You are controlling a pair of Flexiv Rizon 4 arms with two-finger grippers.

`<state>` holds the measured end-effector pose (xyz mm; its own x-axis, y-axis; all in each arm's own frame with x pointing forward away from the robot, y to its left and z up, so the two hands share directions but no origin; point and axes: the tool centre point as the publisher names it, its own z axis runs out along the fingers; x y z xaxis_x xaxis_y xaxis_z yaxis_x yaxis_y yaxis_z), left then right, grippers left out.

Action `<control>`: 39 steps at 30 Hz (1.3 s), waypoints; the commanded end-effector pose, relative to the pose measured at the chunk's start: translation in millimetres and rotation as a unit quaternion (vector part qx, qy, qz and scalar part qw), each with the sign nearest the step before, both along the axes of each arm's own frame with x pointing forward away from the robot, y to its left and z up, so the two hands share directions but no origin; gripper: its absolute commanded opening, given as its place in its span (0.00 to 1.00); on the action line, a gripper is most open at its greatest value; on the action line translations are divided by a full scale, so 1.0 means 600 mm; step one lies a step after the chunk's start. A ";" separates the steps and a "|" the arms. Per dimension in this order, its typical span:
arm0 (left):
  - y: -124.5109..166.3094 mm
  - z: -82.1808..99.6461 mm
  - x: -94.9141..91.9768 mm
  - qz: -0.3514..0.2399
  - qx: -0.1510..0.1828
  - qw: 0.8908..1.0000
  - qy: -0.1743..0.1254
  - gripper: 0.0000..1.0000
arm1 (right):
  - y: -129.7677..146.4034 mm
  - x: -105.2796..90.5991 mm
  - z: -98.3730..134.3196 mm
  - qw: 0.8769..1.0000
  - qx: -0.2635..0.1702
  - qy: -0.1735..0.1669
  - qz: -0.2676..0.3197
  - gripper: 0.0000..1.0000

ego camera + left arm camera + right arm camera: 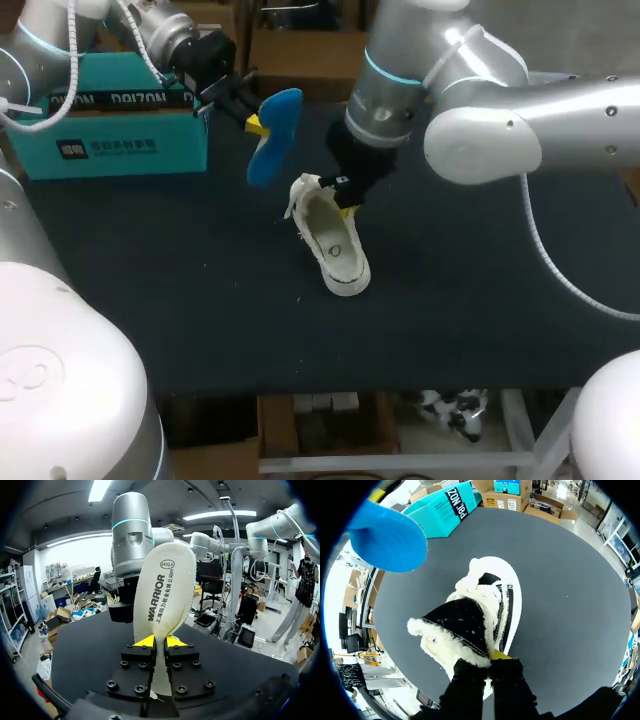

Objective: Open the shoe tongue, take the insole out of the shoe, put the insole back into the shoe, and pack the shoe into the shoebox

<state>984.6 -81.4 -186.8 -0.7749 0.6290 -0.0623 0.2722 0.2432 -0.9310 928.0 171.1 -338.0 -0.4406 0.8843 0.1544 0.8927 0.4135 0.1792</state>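
A white shoe (pixel 335 245) lies on the black table, seen up close in the right wrist view as the shoe (pixel 507 600). Its black, fleece-edged tongue (pixel 465 622) is pulled back, and my right gripper (pixel 347 203) (pixel 490 661) is shut on the tongue's end. My left gripper (pixel 254 123) (pixel 159 641) hangs above the table to the left of the shoe, shut on the narrow middle of the insole (pixel 275 138). The insole shows blue in the head view and its cream printed side (pixel 162 590) in the left wrist view. The blue insole (pixel 387 537) hovers beyond the shoe's toe.
The teal shoebox (pixel 110 125) (pixel 440 505) stands at the table's back left, behind the left gripper. Bare black tabletop (pixel 480 290) stretches to the shoe's right and in front of it.
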 end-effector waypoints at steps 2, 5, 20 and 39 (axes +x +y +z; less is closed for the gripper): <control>0.010 -0.006 0.018 -0.084 0.014 0.996 0.028 0.00 | -0.012 -0.004 -0.001 0.999 0.016 -0.022 -0.016 0.00; 0.011 -0.011 0.020 -0.084 0.012 0.996 0.031 0.00 | -0.015 -0.005 -0.004 0.999 0.021 -0.025 -0.021 0.00; -0.004 0.015 -0.024 -0.136 -0.043 0.990 0.014 0.00 | -0.056 -0.041 0.078 0.997 0.028 -0.071 -0.015 1.00; -0.017 0.032 -0.080 -0.178 -0.087 0.980 0.009 0.00 | -0.080 -0.037 0.097 0.995 0.076 0.024 -0.056 1.00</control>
<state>937.6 -87.0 -163.3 -0.6055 0.7712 -0.1964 0.3245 0.0139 -0.9458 900.3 135.9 -291.6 -0.3777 0.8995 0.2195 0.9062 0.3104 0.2873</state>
